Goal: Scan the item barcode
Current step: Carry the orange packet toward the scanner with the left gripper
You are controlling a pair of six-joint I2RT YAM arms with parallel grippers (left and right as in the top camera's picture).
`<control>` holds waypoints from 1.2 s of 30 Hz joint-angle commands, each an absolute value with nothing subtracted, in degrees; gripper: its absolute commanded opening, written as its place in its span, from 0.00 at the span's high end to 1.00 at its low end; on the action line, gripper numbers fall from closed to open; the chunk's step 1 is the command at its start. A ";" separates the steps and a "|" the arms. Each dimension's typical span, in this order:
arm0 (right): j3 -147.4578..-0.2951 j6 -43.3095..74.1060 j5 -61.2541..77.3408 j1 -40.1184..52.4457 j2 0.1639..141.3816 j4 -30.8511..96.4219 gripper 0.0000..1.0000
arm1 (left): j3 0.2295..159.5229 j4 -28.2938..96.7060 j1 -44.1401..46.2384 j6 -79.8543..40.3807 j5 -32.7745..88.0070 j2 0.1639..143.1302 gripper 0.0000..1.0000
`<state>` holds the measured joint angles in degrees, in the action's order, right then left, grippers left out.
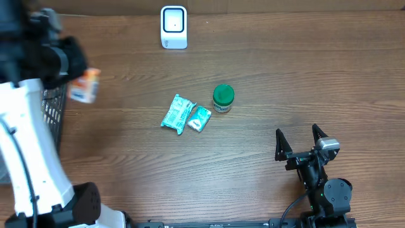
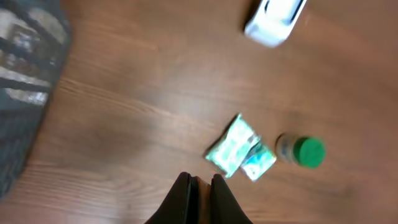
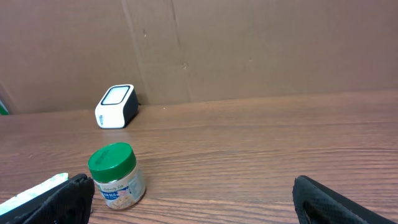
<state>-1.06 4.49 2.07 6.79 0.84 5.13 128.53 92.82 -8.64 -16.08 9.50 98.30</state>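
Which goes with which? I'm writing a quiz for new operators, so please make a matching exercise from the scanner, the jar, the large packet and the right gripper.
Things:
1 scanner
2 jar
3 large packet
4 right gripper

Descriptions:
A jaws wide open, holding nothing
B green lid
C teal wrapper, lying flat
D white casing

Pairs: 1-D, 2-B, 3-C, 4-A

The jar (image 1: pixel 223 99) has a green lid, the packets (image 1: pixel 178 114) are teal, the scanner (image 1: pixel 174 27) is white, and the surface (image 1: pixel 285 76) is brown wood-grain.
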 commanded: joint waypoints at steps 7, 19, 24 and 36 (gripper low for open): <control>-0.47 4.64 1.54 6.63 0.16 4.73 0.00 | 103.44 78.08 7.20 -26.46 -1.96 99.00 0.95; -0.47 4.64 1.54 6.63 0.16 4.73 0.00 | 72.49 45.43 10.55 -35.22 -5.10 99.11 0.96; -0.47 4.67 1.54 6.63 0.16 4.73 0.00 | 63.92 32.16 10.52 -36.45 -5.13 99.11 0.96; -0.47 4.67 1.54 6.63 0.16 4.73 0.00 | 58.11 24.58 10.59 -36.49 -4.84 99.11 0.74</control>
<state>-1.06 4.49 2.07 6.79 0.78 5.13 58.61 24.91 10.48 -35.88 -4.16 99.18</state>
